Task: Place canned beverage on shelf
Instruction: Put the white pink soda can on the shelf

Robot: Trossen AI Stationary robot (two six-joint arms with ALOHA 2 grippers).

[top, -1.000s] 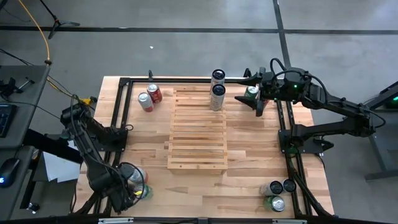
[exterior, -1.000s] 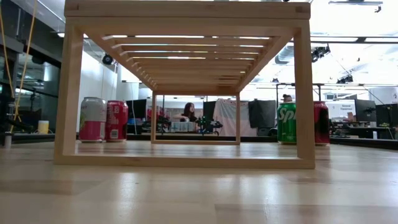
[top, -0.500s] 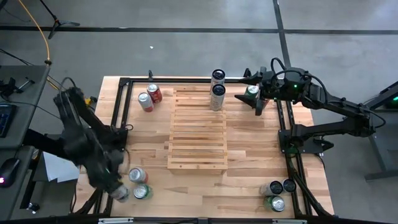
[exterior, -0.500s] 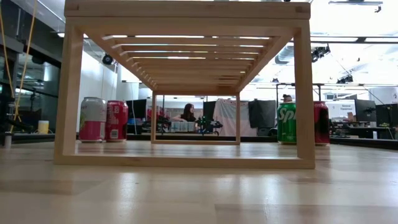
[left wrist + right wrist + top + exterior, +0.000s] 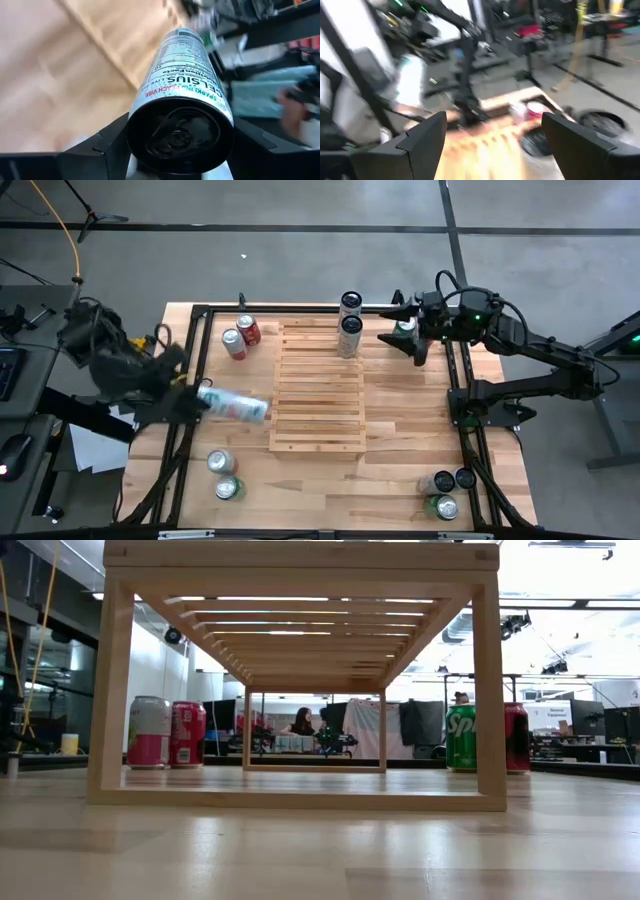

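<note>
Since a moment ago, when my left gripper was low at the near left corner of the table among the cans there, I have swung it up and toward the shelf. It now hangs just off the shelf's left edge, closed around a tall pale Celsius can. The can lies on its side in my grip, its free end reaching toward the slats. In my left wrist view the can fills the frame, its top toward the camera and a dark finger pressed to each side.

My right gripper sits just past the shelf's far right corner, fingers spread wide and empty, high above a green can on the table. In my right wrist view the fingers stand well apart.

By my judgement the job is in its middle. Two tall cans already stand on the shelf's far end. Still off the shelf are two cans beyond its far left corner, two off its near left corner, and a cluster off its near right corner. For this can, I still must turn it upright, carry it over the slats and let go.
</note>
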